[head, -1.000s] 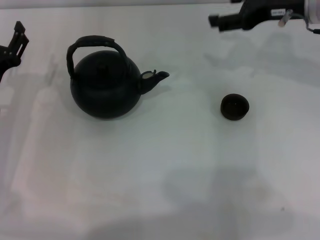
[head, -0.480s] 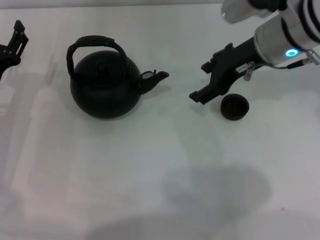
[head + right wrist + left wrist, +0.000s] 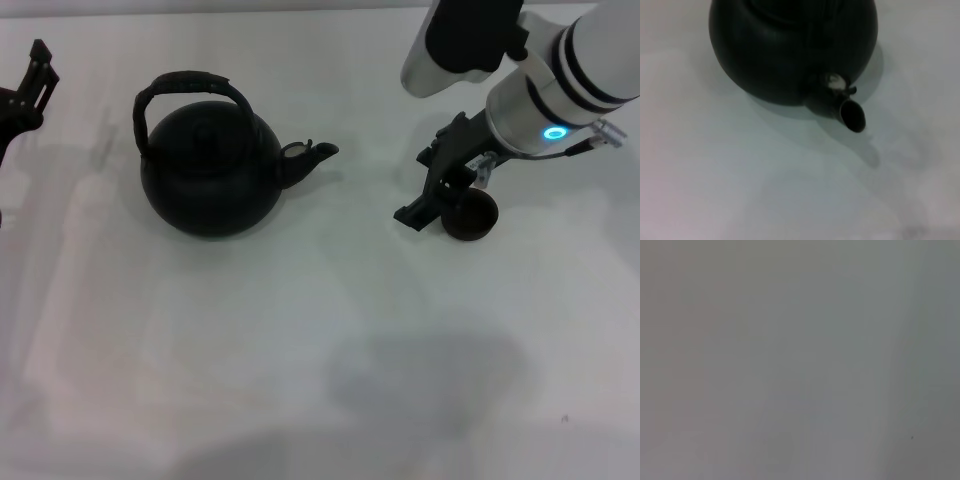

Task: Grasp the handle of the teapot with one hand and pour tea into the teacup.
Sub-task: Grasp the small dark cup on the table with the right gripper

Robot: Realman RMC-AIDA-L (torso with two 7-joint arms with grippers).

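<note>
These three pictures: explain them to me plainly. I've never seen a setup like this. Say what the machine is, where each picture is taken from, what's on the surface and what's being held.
This is a two-armed robot with cameras on its head and wrists. The head view looks down on a white table. On it stand a round black teapot with an arched handle and spout, and a small dark teacup. The right gripper hangs beside the teacup, its fingers apart, holding nothing. The left gripper sits at the table's far left edge, idle. The right wrist view shows the teapot's body and spout from near. The left wrist view shows only blank grey surface.
</note>
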